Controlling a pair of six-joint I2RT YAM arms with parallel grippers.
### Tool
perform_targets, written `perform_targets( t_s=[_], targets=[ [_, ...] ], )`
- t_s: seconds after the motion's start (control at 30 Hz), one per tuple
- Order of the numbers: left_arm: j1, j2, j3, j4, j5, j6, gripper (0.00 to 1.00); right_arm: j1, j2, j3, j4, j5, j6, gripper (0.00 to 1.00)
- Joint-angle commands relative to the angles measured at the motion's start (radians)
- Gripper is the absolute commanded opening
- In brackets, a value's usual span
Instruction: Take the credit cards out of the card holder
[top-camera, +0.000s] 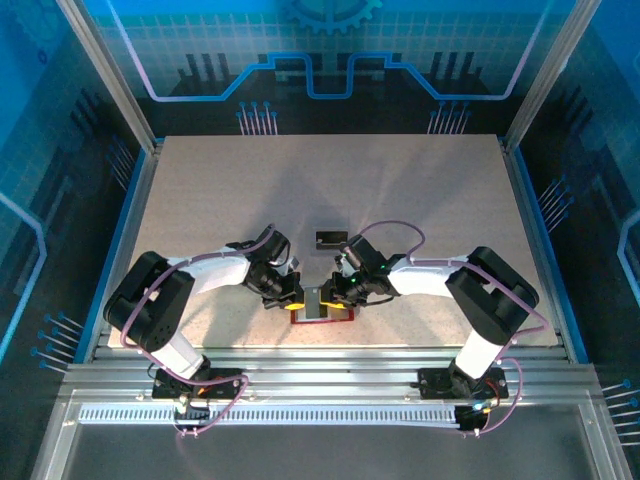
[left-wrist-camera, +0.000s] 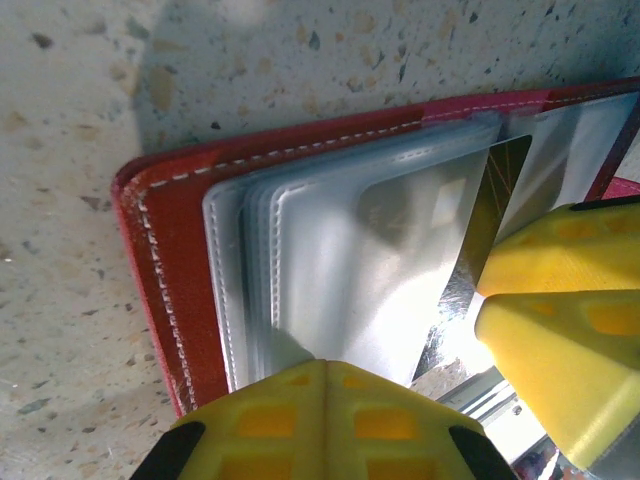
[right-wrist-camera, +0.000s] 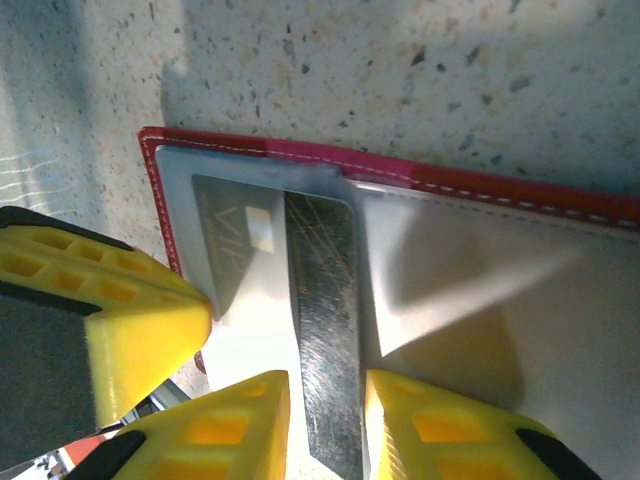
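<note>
The red card holder (top-camera: 341, 320) lies open at the table's near edge, its pale grey pockets (left-wrist-camera: 330, 250) facing up. My left gripper (left-wrist-camera: 325, 365) is shut, and its tips press on the pockets' near edge with nothing between them. My right gripper (right-wrist-camera: 328, 385) is part open around a dark, scratched credit card (right-wrist-camera: 325, 300) that sticks partway out of a pocket. That credit card (left-wrist-camera: 492, 215) runs into the right gripper's yellow fingers (left-wrist-camera: 560, 330). A silvery card (right-wrist-camera: 232, 240) sits inside the pocket beside it. In the top view my left gripper (top-camera: 290, 297) and right gripper (top-camera: 335, 292) meet over the holder.
A small dark card (top-camera: 328, 238) lies flat on the speckled table (top-camera: 420, 200), a little beyond the grippers. A metal rail (top-camera: 320, 370) runs just in front of the holder's near side. Blue walls and aluminium posts (top-camera: 140, 150) frame the table.
</note>
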Motion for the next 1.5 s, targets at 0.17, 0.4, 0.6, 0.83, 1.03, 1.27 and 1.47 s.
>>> perform_targets(
  t_s=[0.17, 0.4, 0.6, 0.83, 1.03, 1.27, 1.47],
  targets=[
    [-0.006, 0.028, 0.012, -0.045, -0.029, 0.023, 0.00, -0.013, 0.026, -0.015, 0.051, -0.046, 0.008, 0.26],
    [-0.006, 0.026, 0.007, -0.039, -0.028, 0.020, 0.00, -0.013, 0.047, -0.008, 0.032, -0.049, 0.007, 0.26],
    [-0.007, 0.028, 0.007, -0.040, -0.032, 0.019, 0.00, -0.014, 0.036, -0.008, 0.037, -0.056, 0.010, 0.26],
    [-0.006, 0.031, 0.007, -0.040, -0.033, 0.017, 0.00, -0.016, 0.001, -0.020, 0.086, -0.082, 0.034, 0.25],
    [-0.007, 0.029, 0.009, -0.043, -0.034, 0.017, 0.00, -0.020, 0.004, -0.038, 0.120, -0.094, 0.048, 0.23],
    [-0.006, 0.029, 0.003, -0.040, -0.035, 0.017, 0.00, -0.022, -0.011, -0.060, 0.139, -0.085, 0.055, 0.18],
    [-0.007, 0.031, 0.005, -0.042, -0.033, 0.018, 0.00, -0.025, -0.017, -0.067, 0.142, -0.085, 0.056, 0.14]
  ],
)
